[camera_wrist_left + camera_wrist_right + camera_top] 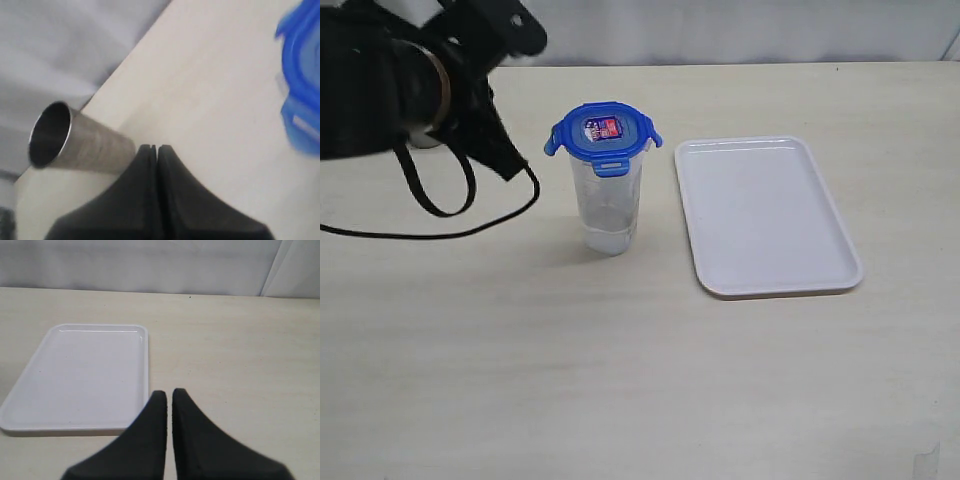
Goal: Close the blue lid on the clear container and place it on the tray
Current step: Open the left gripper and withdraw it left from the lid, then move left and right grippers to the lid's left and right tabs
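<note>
The clear container [608, 205] stands upright on the table, just left of the white tray [765, 215]. The blue lid [603, 135] sits on its rim, sticker up, with its side flaps sticking outward. My left arm [410, 85] hangs over the table to the container's upper left, apart from it. In the left wrist view my left gripper [156, 148] is shut on nothing, and the blue lid [302, 85] is a blur at the frame's edge. My right gripper [169, 392] is shut and empty above the table beside the tray [75, 375]; the exterior view does not show it.
A grey steel cup [75, 142] stands near the table's far edge ahead of the left gripper; the arm hides it in the exterior view. Black cables [450, 205] loop down from the left arm onto the table. The tray holds nothing.
</note>
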Controlling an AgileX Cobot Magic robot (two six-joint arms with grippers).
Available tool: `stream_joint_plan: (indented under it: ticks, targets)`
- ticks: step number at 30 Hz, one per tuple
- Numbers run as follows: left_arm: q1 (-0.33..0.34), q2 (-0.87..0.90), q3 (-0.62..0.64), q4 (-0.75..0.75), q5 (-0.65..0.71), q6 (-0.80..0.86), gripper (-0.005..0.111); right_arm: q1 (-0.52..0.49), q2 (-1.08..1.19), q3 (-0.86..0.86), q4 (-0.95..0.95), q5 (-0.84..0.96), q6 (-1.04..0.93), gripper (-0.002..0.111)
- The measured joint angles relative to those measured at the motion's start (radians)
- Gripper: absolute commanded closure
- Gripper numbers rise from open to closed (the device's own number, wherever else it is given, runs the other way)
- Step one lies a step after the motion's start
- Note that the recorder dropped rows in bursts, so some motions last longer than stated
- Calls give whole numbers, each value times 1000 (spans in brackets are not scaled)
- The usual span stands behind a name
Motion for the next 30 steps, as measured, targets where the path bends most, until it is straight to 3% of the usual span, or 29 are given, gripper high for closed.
stream_joint_plan:
  ticks: [7,13,16,21,30]
  targets:
    - [154,-123,17,0,-465,-103,107,0,0,0,0,0,0,104]
    - [373,-139,138,-27,-1056,-84,107,0,0,0,0,0,0,104]
    - [484,-130,204,-108,-1226,-17,107,0,0,0,0,0,0,104]
    - [613,-77,281,-127,-1351,42,107,0,0,0,0,0,0,104]
    - [635,61,292,34,-1507,136,107,0,0,0,0,0,0,104]
